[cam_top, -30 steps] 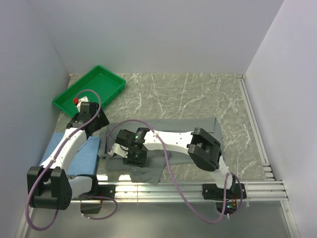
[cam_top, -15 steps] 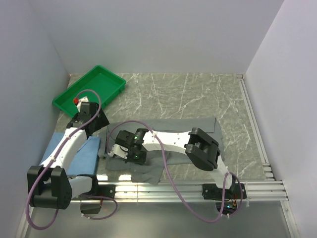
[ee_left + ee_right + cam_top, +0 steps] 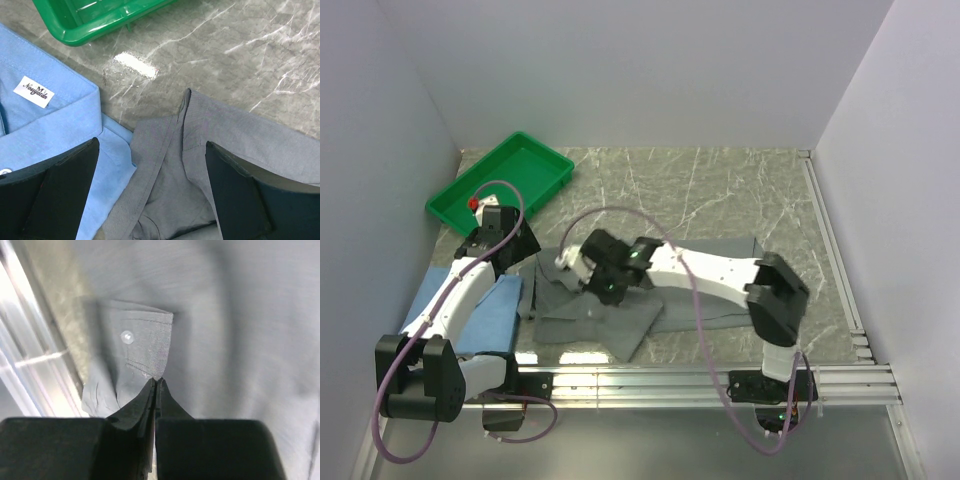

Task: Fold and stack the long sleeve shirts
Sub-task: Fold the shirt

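- Two shirts lie on the desk (image 3: 720,190): the grey shirt (image 3: 710,300) is spread mid-desk in front of the right arm, and the blue shirt (image 3: 500,305) lies at the near left under the left arm, its edge touching the grey one.
- Right claw (image 3: 156,382): tips pressed together, clamped on a fold of the grey shirt at a buttoned cuff (image 3: 145,345).
- Versus a second ago: the right claw was half apart, low over the shirt's near-left part. It is now closed and has shifted farther from the front rail (image 3: 670,382), and the elbow has swung right.
- The grey cloth at the near left is now bunched and creased.
- Left claw (image 3: 150,150): fingers wide apart, holding nothing, hovering over the blue collar and grey edge near the green tray (image 3: 460,195); unchanged.
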